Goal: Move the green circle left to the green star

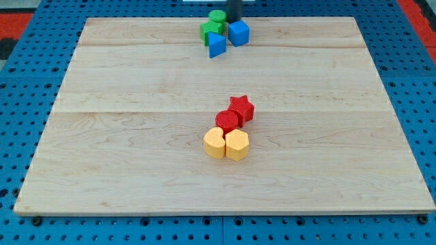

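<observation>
Nearest, two yellow blocks point(226, 144) touch; at their 12 o'clock sit a red circle point(227, 121) and red star point(241, 107). Far off, the green circle point(216, 18) (a squat glossy disc) touches the green star point(209, 31), beside two blue blocks point(230, 37). My tip point(234, 21), jawless, stands at the circle's 3 o'clock.

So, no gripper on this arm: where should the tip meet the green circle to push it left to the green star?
My tip should press the green circle's right side wall, coming from the view's right. The green star touches it lower left, so probably aim slightly downward.
</observation>
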